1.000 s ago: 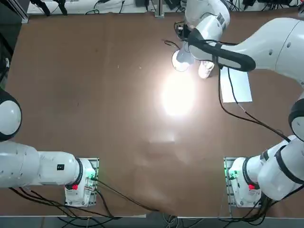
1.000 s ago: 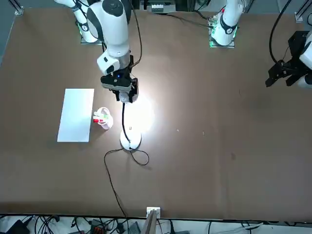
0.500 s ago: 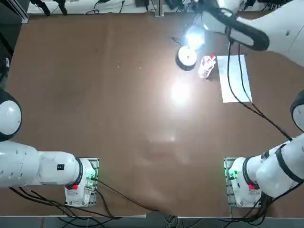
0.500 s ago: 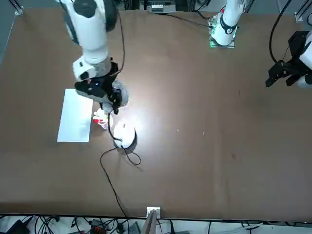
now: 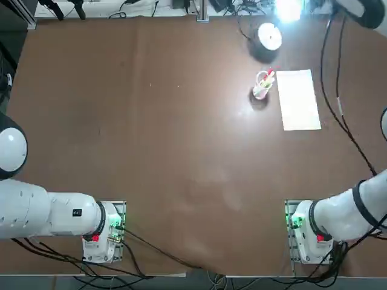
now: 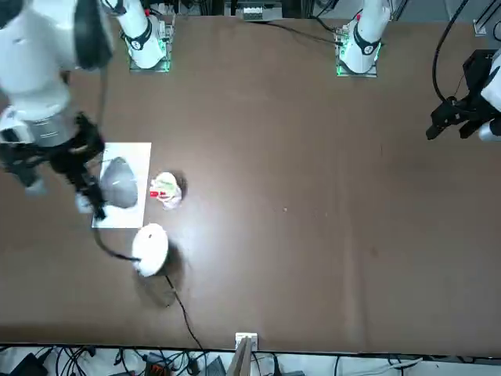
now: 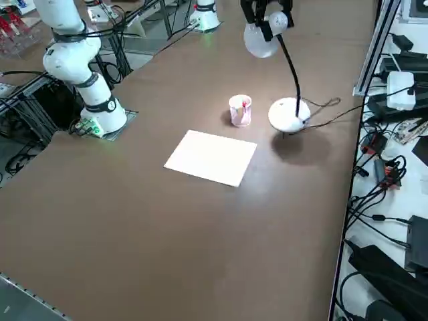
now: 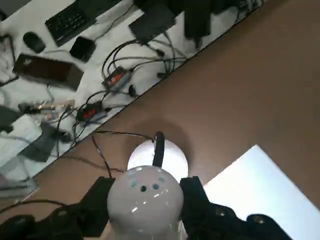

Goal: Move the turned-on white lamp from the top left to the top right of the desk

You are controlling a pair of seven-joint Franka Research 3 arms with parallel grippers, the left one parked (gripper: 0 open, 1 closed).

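Right gripper (image 8: 145, 220) fingers (image 8: 95, 205) pinched glowing head of lamp (image 5: 270, 36). Lamp had shifted from upper middle of top view to upper right, beyond pen cup (image 5: 262, 85) and paper sheet (image 5: 298, 99), base just above desk (image 5: 151, 133). Still mid-carry; set-down remained.

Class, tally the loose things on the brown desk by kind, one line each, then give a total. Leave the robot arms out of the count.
Lamp, held by its head in the right gripper: 1
Clear cup of pens: 1
White paper sheet: 1
Total: 3
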